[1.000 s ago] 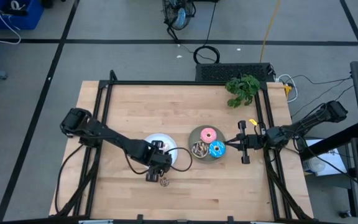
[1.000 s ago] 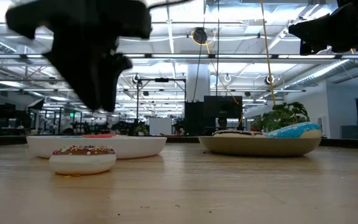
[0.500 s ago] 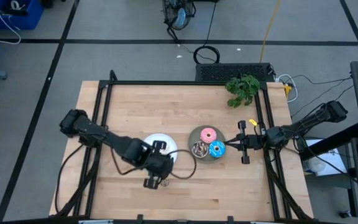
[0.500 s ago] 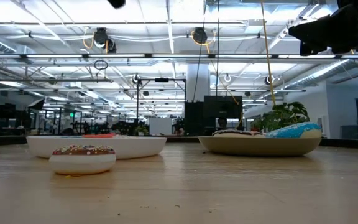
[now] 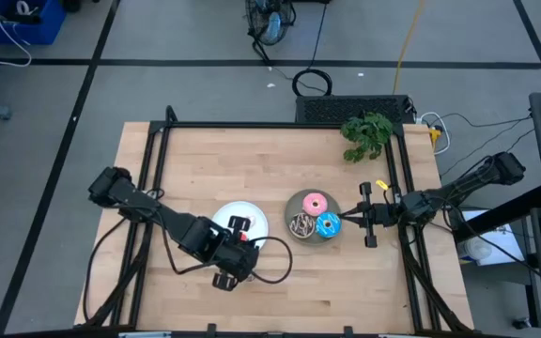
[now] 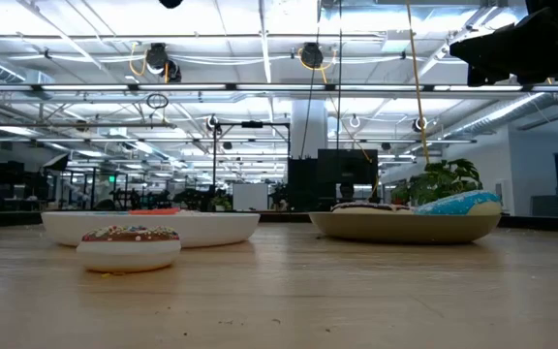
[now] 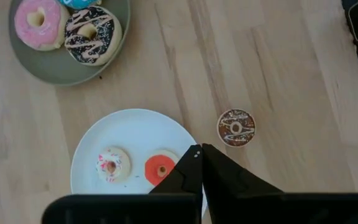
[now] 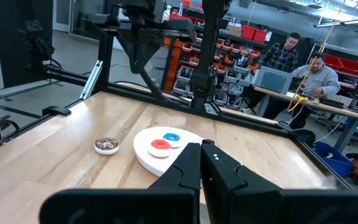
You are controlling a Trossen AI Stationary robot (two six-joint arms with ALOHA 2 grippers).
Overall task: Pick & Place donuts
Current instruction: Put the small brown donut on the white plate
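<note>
Both hands are clenched empty: the left hand point(image 7: 197, 151) above the white plate point(image 7: 129, 134) holding tiny white point(image 7: 112, 165) and red donuts point(image 7: 161, 168); a tiny brown sprinkled donut point(image 7: 235, 127) lies on the table point(image 7: 272, 74). Pink point(image 7: 37, 21), blue and chocolate-drizzled donuts point(image 7: 92, 34) fill the grey plate point(image 7: 61, 68) by the right hand point(image 5: 346, 221). No readable writing.

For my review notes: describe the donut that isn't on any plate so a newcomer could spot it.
Find the white plate on the wooden table. Just beside its rim, on bare wood, lies a tiny brown donut with sprinkles. It is the only donut lying off a plate.
</note>
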